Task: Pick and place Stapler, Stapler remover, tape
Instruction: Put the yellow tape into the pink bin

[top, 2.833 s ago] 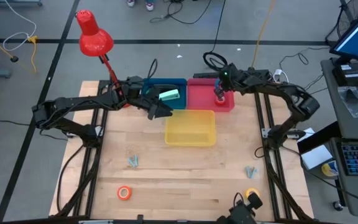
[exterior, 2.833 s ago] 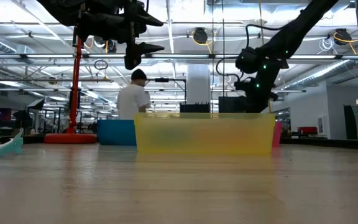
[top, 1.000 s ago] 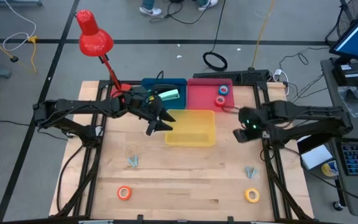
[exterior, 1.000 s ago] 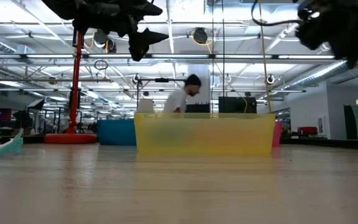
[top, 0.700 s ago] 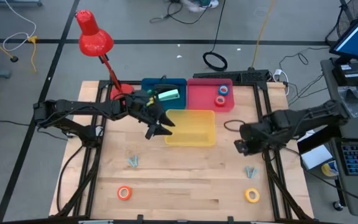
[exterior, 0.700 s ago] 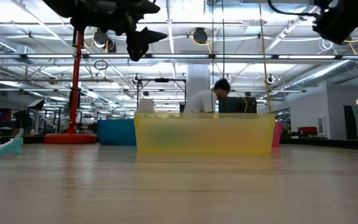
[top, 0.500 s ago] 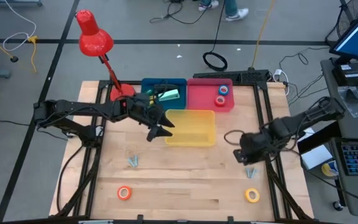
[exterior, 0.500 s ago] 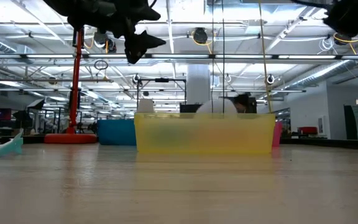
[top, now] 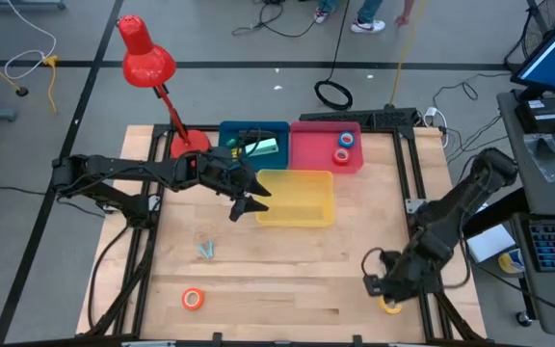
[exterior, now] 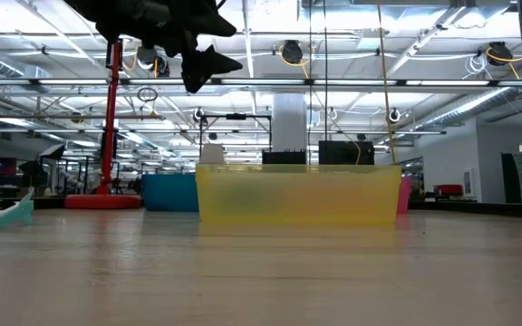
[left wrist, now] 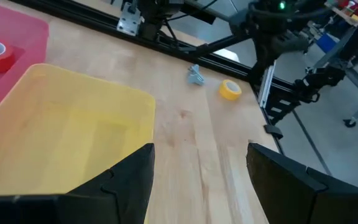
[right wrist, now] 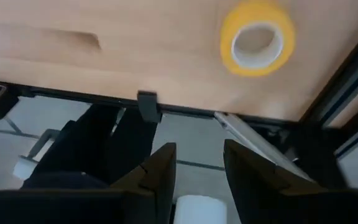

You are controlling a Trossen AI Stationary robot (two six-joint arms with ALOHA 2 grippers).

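The yellow tape lies flat near the table's near right corner, also showing as the yellow tape, and is partly covered by my right arm in the high view. My right gripper hovers open just beside it, over the near edge. The orange tape lies near the near left. The red tape and blue tape lie in the red bin. A green stapler sits in the blue bin. My left gripper hangs open above the yellow bin's left edge.
The yellow bin stands mid-table with blue and red bins behind it. One grey staple remover lies left of centre, another grey staple remover near the yellow tape. A red lamp stands at the far left. Black frame rails run along both sides.
My right arm has swung from over the red bin toward the table's near edge and risen a little, ending next to the yellow tape at the near right corner. It has left the low view. The left gripper has stayed over the yellow bin's left edge.
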